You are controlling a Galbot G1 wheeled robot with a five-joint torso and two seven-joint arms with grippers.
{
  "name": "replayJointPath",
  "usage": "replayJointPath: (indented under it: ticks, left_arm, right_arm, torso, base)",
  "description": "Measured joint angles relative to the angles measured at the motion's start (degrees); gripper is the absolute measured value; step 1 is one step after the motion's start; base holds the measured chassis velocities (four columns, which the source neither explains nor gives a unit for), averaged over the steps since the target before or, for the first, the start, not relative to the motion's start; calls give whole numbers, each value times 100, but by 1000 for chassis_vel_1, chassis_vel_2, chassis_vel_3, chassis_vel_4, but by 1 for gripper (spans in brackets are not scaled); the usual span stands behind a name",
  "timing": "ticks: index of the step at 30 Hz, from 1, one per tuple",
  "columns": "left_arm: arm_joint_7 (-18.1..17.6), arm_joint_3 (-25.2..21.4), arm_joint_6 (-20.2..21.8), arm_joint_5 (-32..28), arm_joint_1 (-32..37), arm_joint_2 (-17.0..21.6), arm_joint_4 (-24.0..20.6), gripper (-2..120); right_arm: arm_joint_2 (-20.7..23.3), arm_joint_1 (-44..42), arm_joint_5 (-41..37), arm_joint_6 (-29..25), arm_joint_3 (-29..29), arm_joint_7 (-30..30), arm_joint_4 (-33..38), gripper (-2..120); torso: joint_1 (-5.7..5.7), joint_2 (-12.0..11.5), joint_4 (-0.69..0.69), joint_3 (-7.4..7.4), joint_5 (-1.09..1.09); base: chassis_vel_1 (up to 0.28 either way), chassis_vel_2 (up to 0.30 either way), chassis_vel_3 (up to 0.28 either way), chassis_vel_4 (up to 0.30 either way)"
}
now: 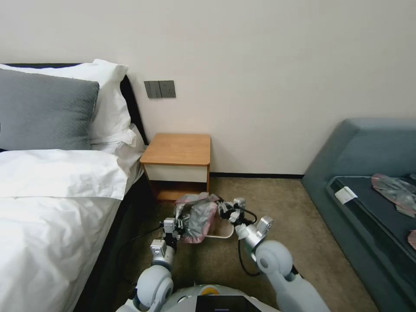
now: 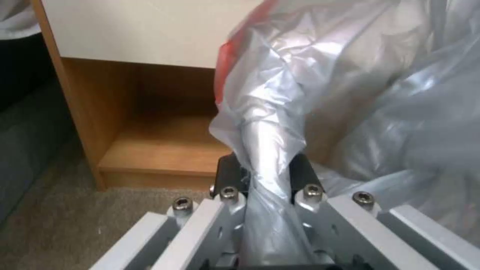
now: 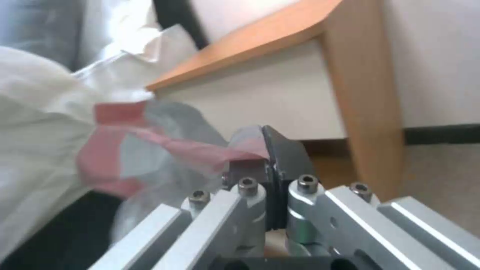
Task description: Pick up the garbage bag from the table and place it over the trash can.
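Observation:
The garbage bag (image 1: 198,216), wrinkly grey with a pink-red rim, hangs stretched between my two grippers just above the floor, in front of the table (image 1: 177,149). Under it the cream rim of the trash can (image 1: 223,235) pokes out on the right; the bag hides the rest of the can. My left gripper (image 1: 179,226) is shut on a twisted bunch of the bag (image 2: 267,142), with black fingers (image 2: 230,170) either side. My right gripper (image 1: 224,211) is shut on the bag's pink rim (image 3: 200,152) near the table's leg (image 3: 365,105).
A bed (image 1: 52,208) with white linen runs along the left, close to my left arm. A blue-grey sofa (image 1: 368,173) stands at the right with pinkish plastic pieces (image 1: 396,190) and a white card (image 1: 346,194). Black cables (image 1: 138,238) trail on the carpet.

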State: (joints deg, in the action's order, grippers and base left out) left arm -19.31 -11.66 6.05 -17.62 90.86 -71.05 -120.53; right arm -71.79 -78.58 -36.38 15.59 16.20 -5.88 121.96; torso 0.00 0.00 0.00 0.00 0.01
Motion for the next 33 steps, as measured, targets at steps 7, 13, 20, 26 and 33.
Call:
replayJointPath:
  ticks: [7,13,20,26,33]
  left_arm:
    - [103,-10,-127,-9,13,7,-3,5]
    - [164,-24,-252,-126,-10,-13,-3,5]
    - [278,-216,-375,-340,-78,-60,39,5]
    - [320,-342,-398,-394,-113,-71,95,5]
    - [383,-367,-452,-419,-103,-73,96,5]
  right_arm:
    - [251,511,-251,328,168,214,-261,0]
    - [460,618,-496,761,404,411,-355,0]
    - [607,374,-1252,1355,763,681,-206,0]
    - [617,274,-1900,1682,1025,820,-90,0]
    - [578,233,-2242,1973,1171,867,-84,9]
  torso:
    - [0,0,0,0,0]
    - [0,0,0,0,0]
    - [0,0,-1,0,0]
    - [0,0,0,0,-1]
    - [0,0,1,0,-1]
  base:
    - [0,0,0,0]
    - [0,0,0,0]
    - [0,0,0,0]
    - [0,0,0,0]
    - [0,0,0,0]
